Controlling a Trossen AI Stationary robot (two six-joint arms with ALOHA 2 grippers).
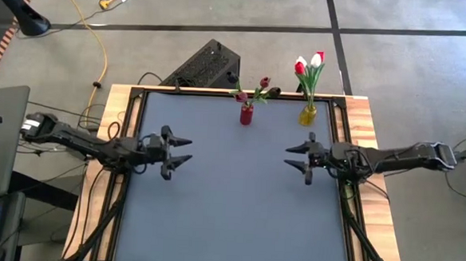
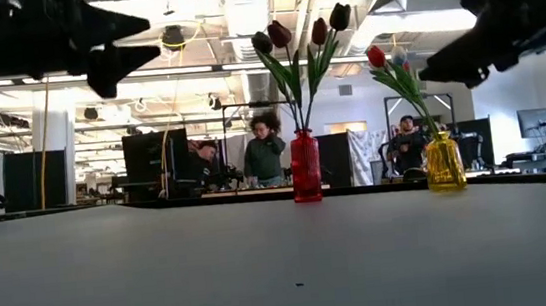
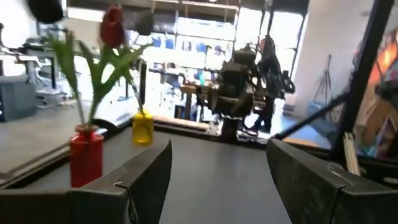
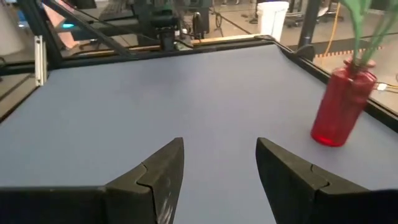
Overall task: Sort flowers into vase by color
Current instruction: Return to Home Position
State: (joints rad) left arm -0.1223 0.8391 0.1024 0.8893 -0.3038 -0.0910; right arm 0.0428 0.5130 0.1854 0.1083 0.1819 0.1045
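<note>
A red vase (image 1: 246, 114) stands near the table's far edge with dark maroon tulips (image 2: 287, 33) upright in it. To its right a yellow vase (image 1: 307, 114) holds red and white tulips (image 1: 310, 63). My left gripper (image 1: 185, 151) hovers open over the table's left side, well short of the vases. My right gripper (image 1: 292, 157) hovers open over the right side, facing the left one. Neither holds anything. In the right wrist view the red vase (image 4: 342, 107) stands ahead of the open fingers.
A black device (image 1: 204, 65) sits just beyond the table's far edge. Wooden rails (image 1: 113, 124) and black frame bars border the grey mat (image 1: 237, 203). People and desks show in the room behind, in the low view.
</note>
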